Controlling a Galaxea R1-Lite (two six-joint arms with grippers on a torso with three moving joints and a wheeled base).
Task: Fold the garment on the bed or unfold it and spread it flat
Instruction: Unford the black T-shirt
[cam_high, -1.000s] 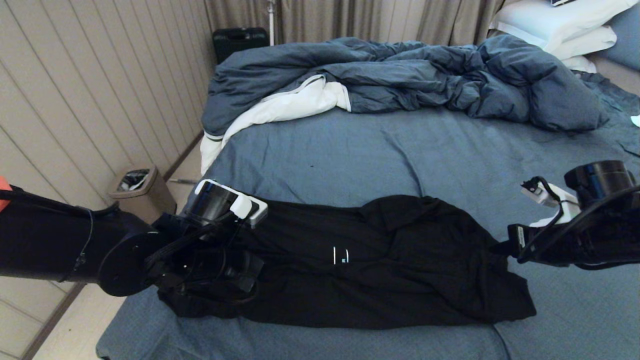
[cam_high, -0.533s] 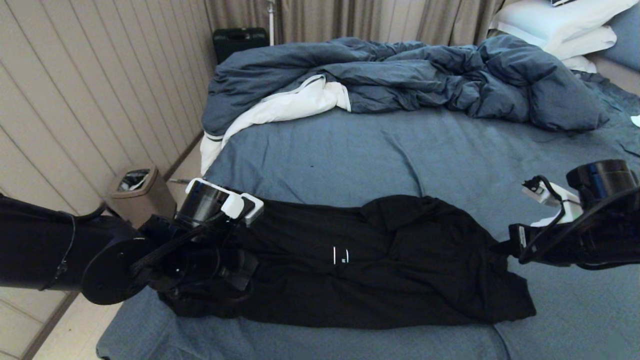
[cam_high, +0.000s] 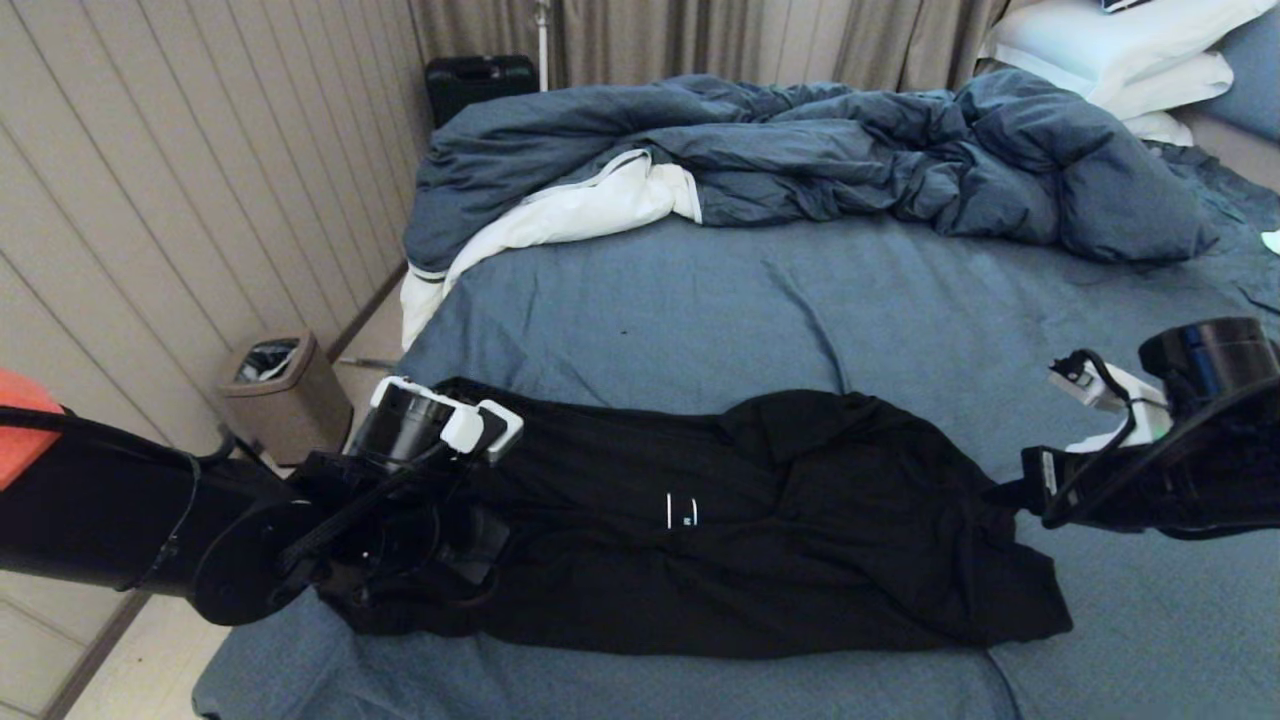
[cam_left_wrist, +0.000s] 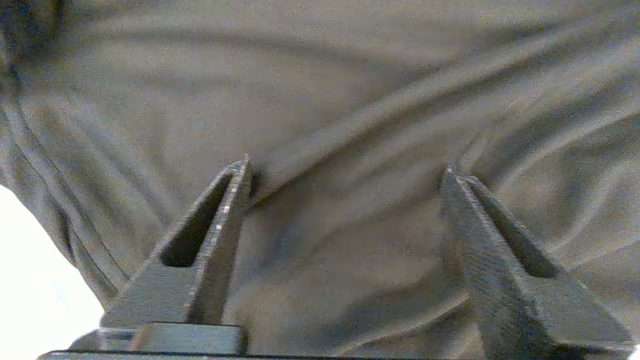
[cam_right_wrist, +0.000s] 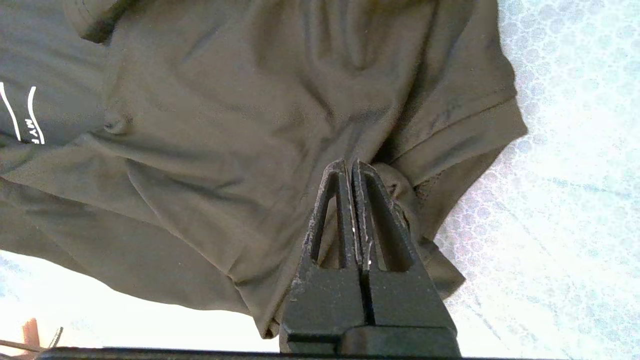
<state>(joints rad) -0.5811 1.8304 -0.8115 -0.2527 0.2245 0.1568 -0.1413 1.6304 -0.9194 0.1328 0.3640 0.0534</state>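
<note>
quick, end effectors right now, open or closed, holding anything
Left end effector: open, holding nothing, over the garment.
Right end effector: closed at the garment's edge; a grip cannot be told.

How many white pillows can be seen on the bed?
2 stacked pillows at the bed's far right corner: upper one, lower one. More may lie beneath or beyond the picture's edge.

Dim, even room light; the left wrist view is motion-blurred, its corner glaring white.
</note>
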